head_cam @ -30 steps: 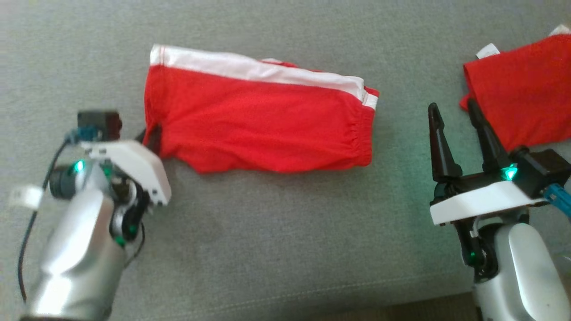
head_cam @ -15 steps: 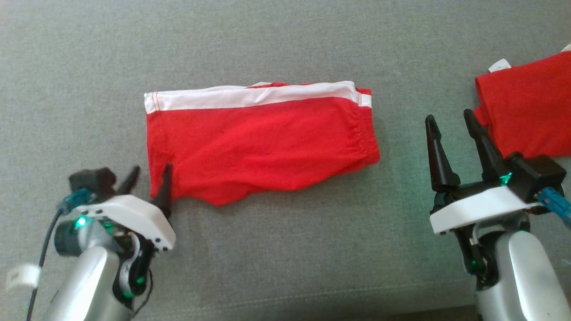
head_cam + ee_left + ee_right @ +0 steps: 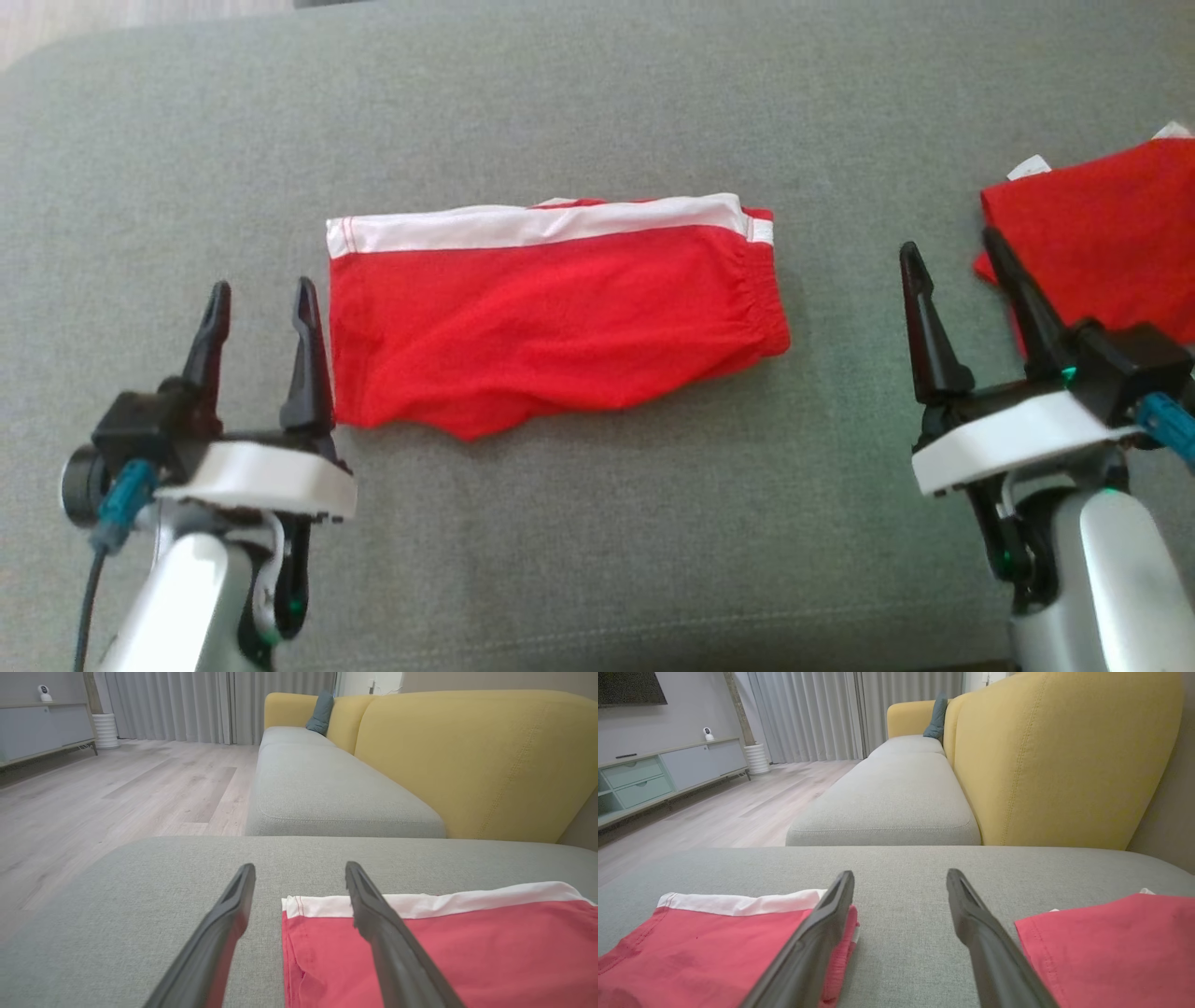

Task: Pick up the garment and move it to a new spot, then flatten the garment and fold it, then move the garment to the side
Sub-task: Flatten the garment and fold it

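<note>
Garment [image 3: 551, 317]: red, white band, folded flat mid sofa seat [image 3: 597, 560].
Head view: left pincer [image 3: 261, 287] open, empty, just beside garment's left edge; right pincer [image 3: 948, 243] open, empty, between garment and second red cloth [image 3: 1102, 243].
Left wrist view: left pincer [image 3: 300, 867] straddles garment [image 3: 467, 952] corner, contact unclear.
Right wrist view: right pincer [image 3: 901, 873] over bare sofa seat [image 3: 901, 952].

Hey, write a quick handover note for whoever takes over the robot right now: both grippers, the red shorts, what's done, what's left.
Left gripper: open, holding nothing, at the left edge of the red shorts.
Right gripper: open, holding nothing, between the shorts and a second red garment.
Shorts: lying flat on the grey cushion, white stripe along the far edge.
Done: they look flattened and folded.
Left: probably moving them to the side.
</note>
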### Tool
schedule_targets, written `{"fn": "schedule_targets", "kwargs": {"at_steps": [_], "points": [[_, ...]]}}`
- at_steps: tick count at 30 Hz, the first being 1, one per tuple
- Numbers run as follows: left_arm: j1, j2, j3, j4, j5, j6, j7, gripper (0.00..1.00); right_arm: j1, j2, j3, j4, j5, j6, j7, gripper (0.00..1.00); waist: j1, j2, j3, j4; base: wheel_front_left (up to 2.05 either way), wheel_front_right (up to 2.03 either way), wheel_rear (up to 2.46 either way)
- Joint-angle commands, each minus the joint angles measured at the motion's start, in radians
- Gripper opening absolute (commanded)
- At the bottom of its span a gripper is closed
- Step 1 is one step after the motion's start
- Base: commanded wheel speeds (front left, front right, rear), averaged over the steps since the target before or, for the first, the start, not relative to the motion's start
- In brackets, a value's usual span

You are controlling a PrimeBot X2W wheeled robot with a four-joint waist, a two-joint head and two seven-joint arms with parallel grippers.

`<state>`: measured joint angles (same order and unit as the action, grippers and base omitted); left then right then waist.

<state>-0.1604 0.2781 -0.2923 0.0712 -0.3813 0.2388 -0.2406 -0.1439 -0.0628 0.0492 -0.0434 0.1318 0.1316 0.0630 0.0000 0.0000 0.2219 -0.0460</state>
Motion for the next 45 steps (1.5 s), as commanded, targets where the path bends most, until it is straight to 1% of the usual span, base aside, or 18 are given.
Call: {"fn": "schedule_targets", "kwargs": {"at_steps": [1,5,11,20,26,30,35,37,41,45], "points": [[-0.010,0.027,0.039,-0.039,0.009,0.005,-0.010,1.00,0.007,-0.010,0.017,-0.041,-0.003,-0.001,0.007,1.00,0.0000,0.0000,-0.009,0.000,0.00,0.00,0.00],[0.037,0.032,0.031,-0.075,0.018,0.017,-0.008,1.00,0.033,-0.012,0.014,-0.055,-0.002,-0.001,0.018,1.00,0.0000,0.0000,-0.026,0.000,0.00,0.00,0.00],[0.056,0.040,0.027,-0.099,0.019,0.028,0.010,1.00,0.049,-0.010,0.009,-0.072,-0.002,-0.001,0.029,1.00,0.0000,0.0000,-0.026,0.000,0.00,0.00,0.00],[0.046,0.042,0.020,-0.106,0.016,0.030,0.017,1.00,0.043,-0.010,0.009,-0.079,-0.002,-0.001,0.037,1.00,0.0000,0.0000,-0.012,0.007,0.00,0.00,0.00],[0.019,0.039,0.011,-0.110,0.017,0.025,0.017,1.00,0.013,-0.017,0.050,-0.057,0.012,-0.001,0.078,1.00,0.0000,0.0000,0.024,0.024,0.00,0.00,0.00],[-0.019,0.032,-0.005,-0.106,0.021,0.010,0.014,1.00,-0.040,-0.017,0.119,0.000,0.030,-0.001,0.137,1.00,0.0000,0.0000,0.068,0.045,0.00,0.00,0.00],[-0.067,0.018,-0.027,-0.092,0.028,-0.007,0.008,1.00,-0.122,-0.015,0.190,0.098,0.048,-0.001,0.170,1.00,0.0000,0.0000,0.112,0.070,0.00,0.00,0.00],[-0.083,0.013,-0.033,-0.085,0.029,-0.014,0.005,1.00,-0.147,-0.013,0.184,0.146,0.043,-0.001,0.181,1.00,0.0000,0.0000,0.125,0.078,0.00,0.00,0.00],[-0.109,0.004,-0.046,-0.072,0.032,-0.027,0.000,1.00,-0.182,-0.009,0.141,0.218,0.034,-0.001,0.185,1.00,0.0000,0.0000,0.145,0.093,0.00,0.00,0.00],[-0.125,-0.002,-0.056,-0.066,0.037,-0.033,-0.004,1.00,-0.213,-0.005,0.122,0.285,0.054,-0.001,0.196,1.00,0.0000,0.0000,0.162,0.102,0.00,0.00,0.00]]}}
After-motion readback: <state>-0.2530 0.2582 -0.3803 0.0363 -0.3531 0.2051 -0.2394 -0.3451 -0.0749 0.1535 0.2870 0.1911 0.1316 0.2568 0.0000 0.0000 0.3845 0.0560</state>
